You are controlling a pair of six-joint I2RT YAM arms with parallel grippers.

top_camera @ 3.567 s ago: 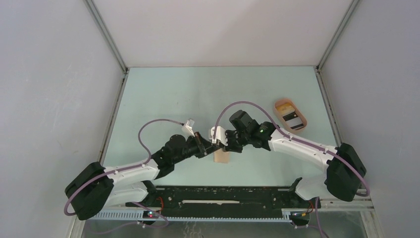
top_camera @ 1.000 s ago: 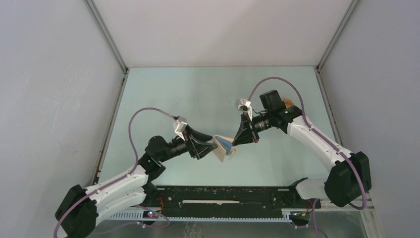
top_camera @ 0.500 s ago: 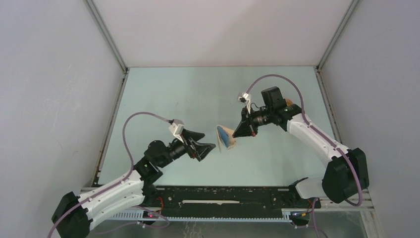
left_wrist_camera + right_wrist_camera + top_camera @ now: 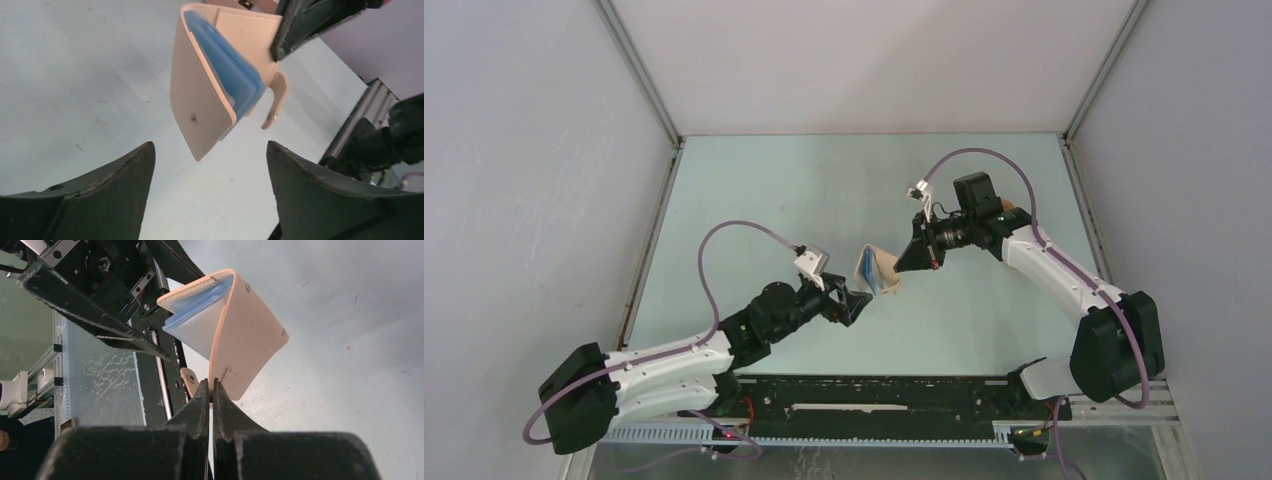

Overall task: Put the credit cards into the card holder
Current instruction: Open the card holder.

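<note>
Tan card holder [image 4: 877,271] | edge clamped in right gripper [image 4: 210,388] | left gripper [image 4: 855,301] spread, near, not touching

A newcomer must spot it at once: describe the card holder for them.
Look over the middle of the pale green table. The right gripper pinches one flap of the card holder, while the open left gripper faces it. It is the only tan folded wallet, half open, with light blue pockets inside and a snap dot.

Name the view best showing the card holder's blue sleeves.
Left wrist: the card holder hangs half open, blue sleeves facing the lens. Right wrist shows mostly its tan back; top external shows it small.
</note>
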